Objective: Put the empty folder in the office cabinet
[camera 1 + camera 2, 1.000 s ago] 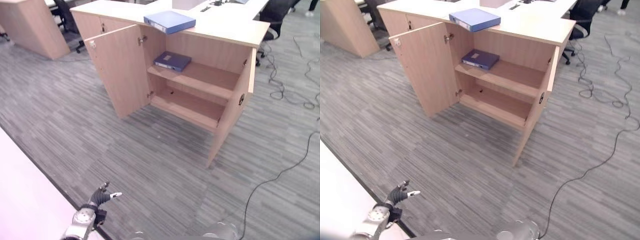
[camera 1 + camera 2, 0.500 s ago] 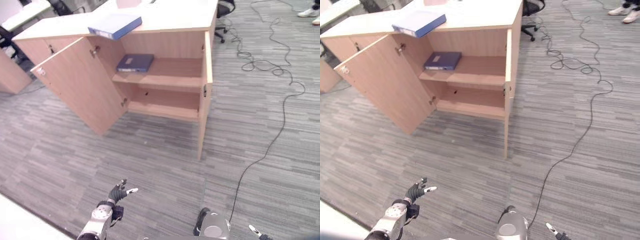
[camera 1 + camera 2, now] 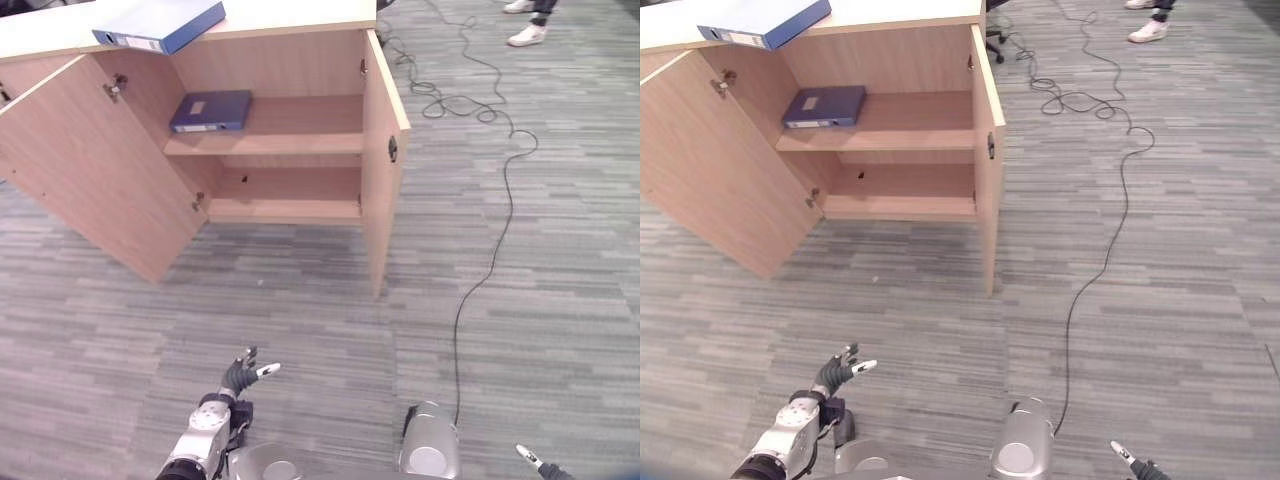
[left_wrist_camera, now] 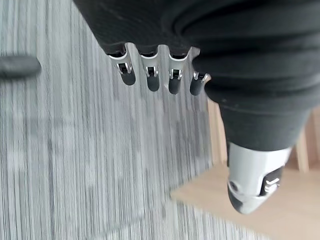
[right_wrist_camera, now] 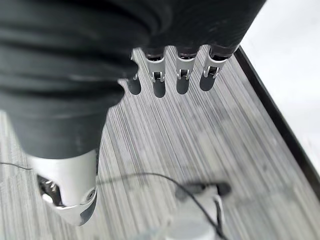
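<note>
Cabinet stands w/ both doors swung open on grey carpet. Blue folder lies flat on cabinet top, one corner past the front edge; darker 2nd folder lies on upper shelf, left side. Left hand low over carpet, fingers relaxed, empty. Right hand also down low, fingers straight, holding nothing.
</note>
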You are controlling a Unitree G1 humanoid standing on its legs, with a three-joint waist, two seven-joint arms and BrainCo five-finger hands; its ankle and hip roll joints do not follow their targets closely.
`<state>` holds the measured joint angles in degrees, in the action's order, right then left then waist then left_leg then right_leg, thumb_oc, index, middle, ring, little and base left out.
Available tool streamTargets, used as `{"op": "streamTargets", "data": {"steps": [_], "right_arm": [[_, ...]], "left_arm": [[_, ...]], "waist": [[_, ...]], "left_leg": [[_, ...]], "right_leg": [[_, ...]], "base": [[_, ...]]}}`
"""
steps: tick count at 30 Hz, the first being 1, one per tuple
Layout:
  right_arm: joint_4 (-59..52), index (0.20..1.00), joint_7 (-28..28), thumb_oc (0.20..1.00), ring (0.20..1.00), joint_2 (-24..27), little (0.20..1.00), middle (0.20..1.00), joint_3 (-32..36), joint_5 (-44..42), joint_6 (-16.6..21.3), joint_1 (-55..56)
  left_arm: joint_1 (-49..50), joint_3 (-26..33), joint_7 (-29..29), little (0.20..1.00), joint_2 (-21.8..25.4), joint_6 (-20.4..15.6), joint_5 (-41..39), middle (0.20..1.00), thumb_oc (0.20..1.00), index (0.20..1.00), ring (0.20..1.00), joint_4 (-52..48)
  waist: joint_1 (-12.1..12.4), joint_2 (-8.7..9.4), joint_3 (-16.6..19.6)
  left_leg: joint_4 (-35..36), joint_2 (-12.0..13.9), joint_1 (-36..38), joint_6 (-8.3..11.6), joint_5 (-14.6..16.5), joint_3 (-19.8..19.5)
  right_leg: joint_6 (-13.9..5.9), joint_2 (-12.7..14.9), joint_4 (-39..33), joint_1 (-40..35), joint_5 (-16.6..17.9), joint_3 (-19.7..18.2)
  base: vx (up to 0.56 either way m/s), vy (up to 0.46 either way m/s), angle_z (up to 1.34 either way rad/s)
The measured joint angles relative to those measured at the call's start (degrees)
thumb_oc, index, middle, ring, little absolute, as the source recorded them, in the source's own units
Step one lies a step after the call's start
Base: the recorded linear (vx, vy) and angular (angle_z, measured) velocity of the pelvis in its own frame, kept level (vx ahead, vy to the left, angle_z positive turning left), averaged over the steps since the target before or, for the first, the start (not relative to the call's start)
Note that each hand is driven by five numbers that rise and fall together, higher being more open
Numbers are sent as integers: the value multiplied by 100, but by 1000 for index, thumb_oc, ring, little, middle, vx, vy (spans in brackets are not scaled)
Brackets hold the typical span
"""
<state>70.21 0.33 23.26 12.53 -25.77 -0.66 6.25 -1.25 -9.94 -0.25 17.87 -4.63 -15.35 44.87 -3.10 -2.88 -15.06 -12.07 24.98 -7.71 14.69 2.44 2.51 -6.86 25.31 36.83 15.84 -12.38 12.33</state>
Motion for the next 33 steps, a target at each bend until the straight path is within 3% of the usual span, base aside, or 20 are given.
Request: {"op": "streamTargets", "data": {"steps": [1, 2, 4, 5, 7, 8, 9, 11, 13, 14, 15, 16, 17, 18, 19, 20, 22, 25, 29, 33], "right_arm": [[-12, 1000, 27, 1000, 1000, -298, 1000, 1000, 19, 0, -8, 170], [39, 1000, 96, 1000, 1000, -545, 1000, 1000, -1, 0, 13, 275], [-168, 1000, 96, 1000, 1000, -709, 1000, 1000, -25, -4, 36, 387], [-274, 1000, 122, 1000, 1000, -770, 1000, 1000, -87, -5, 51, 439], [-327, 1000, 174, 1000, 1000, -883, 1000, 1000, -407, -6, 41, 265], [-349, 1000, 212, 1000, 1000, -1036, 1000, 1000, -446, -10, 56, 212], [-298, 1000, 224, 1000, 1000, -1116, 1000, 1000, -429, -20, 20, 289], [-310, 1000, 220, 1000, 1000, -1084, 1000, 1000, -482, -10, 26, 344], [-347, 1000, 226, 1000, 1000, -1054, 1000, 1000, -489, -10, 29, 314], [-347, 1000, 223, 1000, 1000, -1047, 1000, 1000, -494, -10, 30, 284], [-320, 1000, 220, 1000, 1000, -1047, 1000, 1000, -512, -9, 9, 291], [-245, 1000, 210, 1000, 1000, -1052, 1000, 1000, -526, -4, -28, 375], [-228, 1000, 202, 1000, 1000, -1057, 1000, 1000, -554, -2, -39, 420], [-145, 1000, 206, 1000, 1000, -1077, 1000, 1000, -607, 0, -79, 476], [-50, 1000, 199, 1000, 1000, -834, 1000, 1000, -604, -1, 10, 277], [-51, 1000, 196, 1000, 1000, -735, 1000, 1000, -595, -1, 38, 187], [-77, 1000, 182, 1000, 1000, -369, 1000, 1000, -597, -4, 46, -47], [-81, 1000, 187, 1000, 1000, -315, 1000, 1000, -626, -5, 36, -441], [-74, 1000, 216, 1000, 1000, -336, 1000, 1000, -608, 2, -15, -392], [-133, 1000, 216, 1000, 1000, -279, 1000, 1000, -580, 6, 6, -439]], "left_arm": [[80, 49, 22, 1000, 207, 38, 1, 1000, 1000, 1000, 1000, 19], [334, 43, 6, 1000, 324, 69, 5, 1000, 1000, 1000, 1000, 10], [308, -136, -51, 1000, 521, 99, 24, 1000, 1000, 1000, 1000, -41], [308, -126, -54, 1000, 614, 73, 40, 1000, 1000, 1000, 1000, -108], [438, -83, -49, 1000, 646, 114, 96, 1000, 1000, 1000, 1000, -11], [477, -2, -47, 1000, 688, 114, 103, 1000, 1000, 1000, 1000, -55], [466, -14, -47, 1000, 650, 130, 112, 1000, 1000, 1000, 1000, -23], [473, -18, -50, 1000, 589, 148, 123, 1000, 1000, 1000, 1000, -7], [508, -25, -54, 1000, 445, 173, 182, 1000, 1000, 1000, 1000, 11], [514, -15, -55, 1000, 313, 175, 329, 1000, 1000, 1000, 1000, 129], [520, -14, -56, 1000, 208, 181, 342, 1000, 1000, 1000, 1000, 251], [577, -14, -70, 1000, 101, 187, 344, 1000, 1000, 1000, 1000, 246], [621, -8, -72, 1000, 102, 186, 344, 1000, 1000, 1000, 1000, 225], [664, 22, -70, 1000, 146, 173, 344, 1000, 1000, 1000, 1000, 180], [626, 50, -76, 1000, -24, 178, 344, 1000, 1000, 1000, 1000, 152], [608, 51, -77, 1000, -57, 179, 342, 1000, 1000, 1000, 1000, 144], [350, 65, -76, 1000, -150, 91, 335, 1000, 1000, 1000, 1000, 44], [59, 103, -78, 1000, -41, 53, 329, 1000, 1000, 1000, 1000, -91], [186, 108, -82, 1000, -27, 40, 320, 1000, 1000, 1000, 1000, -289], [452, 104, -92, 1000, -66, 98, 259, 1000, 1000, 1000, 1000, -160]], "waist": [[-1, 325, 193], [104, 434, 430], [204, 607, 450], [158, 708, 431], [243, 583, 367], [281, 513, 321], [196, 450, 345], [152, 361, 294], [23, 252, 228], [-144, 198, 141], [-276, 166, 109], [-265, 188, 97], [-267, 237, 101], [-208, 430, 205], [-205, 293, 174], [-205, 189, 174], [-104, 8, 205], [-175, -198, 71], [-87, -513, 93], [-50, -607, 45]], "left_leg": [[-122, -259, -20, 111, 13, 64], [-187, -392, -54, 147, -57, 35], [-963, -943, -256, -283, 351, 198], [-1394, -1136, -380, -234, 693, 281], [-1509, -1155, -220, -602, 1034, 728], [-1209, -1140, -3, -648, 920, 813], [-807, -1179, 197, -840, 781, 839], [-52, -1328, 535, -1196, 535, 931], [716, -1515, 857, -1345, 211, 935], [1144, -1632, 1128, -1380, 39, 970], [1331, -1693, 1294, -1379, 19, 987], [1721, -1787, 1693, -1349, -86, 1167], [1785, -1821, 1838, -1288, -96, 1230], [1783, -1934, 1972, -1193, -23, 1259], [1731, -1821, 2020, -1164, 55, 1213], [1739, -1772, 2021, -1177, 62, 1204], [1604, -1681, 2085, -1098, 38, 1122], [1595, -1626, 2092, -832, 83, 1261], [1604, -1617, 2062, -748, 221, 1187], [1025, -1437, 1859, -633, 20, 1205]], "right_leg": [[-347, 117, -406, -63, 90, -158], [-309, 85, -1302, -446, 181, -74], [412, 348, -2354, -1058, 719, 166], [634, 524, -2223, -1029, 1916, 149], [81, 646, -1883, -504, 3659, 19], [312, 725, -1315, -190, 3863, 254], [-129, 649, -995, -37, 3371, 292], [-504, 436, -1386, 22, 2779, 559], [-605, 142, -2644, -99, 2627, 1128], [-609, -54, -3468, -253, 2628, 1775], [-612, -186, -3713, -344, 2624, 2094], [-693, -323, -3432, -531, 2352, 2853], [-681, -377, -3098, -629, 2159, 3020], [-627, -593, -2535, -716, 1860, 2788], [35, -918, -2615, -681, 1889, 2351], [212, -1048, -2599, -671, 1985, 2122], [351, -1554, -3007, -752, 2065, 610], [265, -1364, -2858, -676, 2186, 942], [32, -831, -1735, -672, 1154, 1341], [158, -1038, -2028, -857, 1020, 1404]], "base": [[226, 433, 21], [295, 582, -3], [175, 448, -9], [103, 439, -23], [131, 481, -77], [120, 308, -50], [172, 223, -13], [175, 156, -7], [130, 160, -25], [94, 215, -18], [83, 321, -17], [5, 302, -2], [5, 287, -5], [-37, 149, 1], [18, 91, -10], [18, 38, 2], [29, -26, -36], [81, -93, 0], [152, -139, 31], [30, -164, 0]]}}
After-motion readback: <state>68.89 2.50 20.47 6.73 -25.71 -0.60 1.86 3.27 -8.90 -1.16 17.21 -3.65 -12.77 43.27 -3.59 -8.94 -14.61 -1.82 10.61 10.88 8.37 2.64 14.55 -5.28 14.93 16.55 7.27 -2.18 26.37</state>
